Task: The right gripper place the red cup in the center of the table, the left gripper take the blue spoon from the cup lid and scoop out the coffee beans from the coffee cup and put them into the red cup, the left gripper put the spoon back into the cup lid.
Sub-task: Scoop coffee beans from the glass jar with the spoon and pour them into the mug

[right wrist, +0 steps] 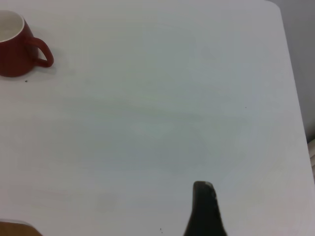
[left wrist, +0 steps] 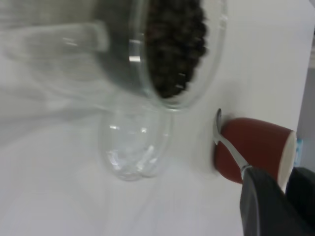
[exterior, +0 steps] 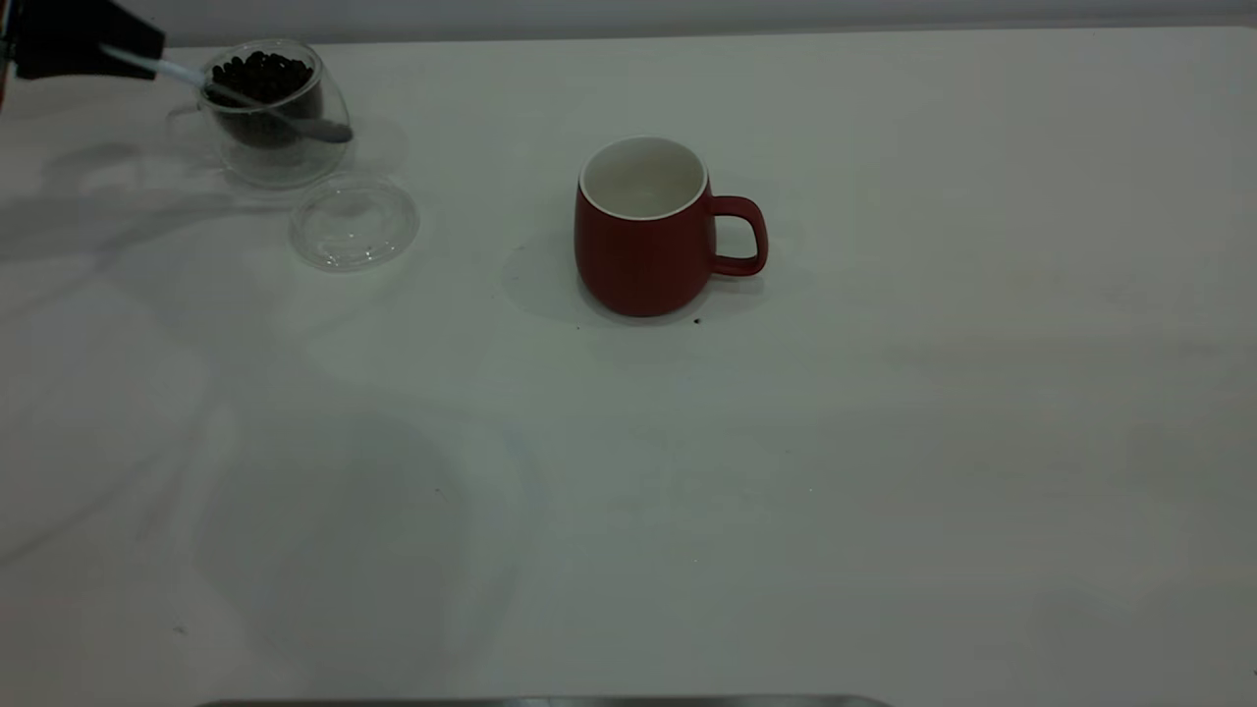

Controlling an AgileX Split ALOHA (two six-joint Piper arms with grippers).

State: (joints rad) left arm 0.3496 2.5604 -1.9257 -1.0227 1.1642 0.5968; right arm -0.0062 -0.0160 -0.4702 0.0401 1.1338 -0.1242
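The left gripper (exterior: 137,49) is at the table's far left corner, shut on the pale handle of the blue spoon (exterior: 319,130). The spoon reaches across the mouth of the coffee cup (exterior: 285,157), and its silver bowl sticks out past the rim on the lid's side. I see no beans in the bowl. Coffee beans (exterior: 260,74) fill the coffee cup. The cup lid (exterior: 354,221) lies bare beside it. The red cup (exterior: 643,236) stands upright mid-table, handle to the right, white inside showing. The left wrist view shows the left gripper (left wrist: 278,189), spoon (left wrist: 227,147), beans (left wrist: 174,49), lid (left wrist: 133,152) and red cup (left wrist: 256,142).
The right gripper (right wrist: 204,211) hangs over bare white table (exterior: 884,491), far from the red cup (right wrist: 12,46), and is out of the exterior view. A tiny dark speck (exterior: 697,320) lies by the red cup's base.
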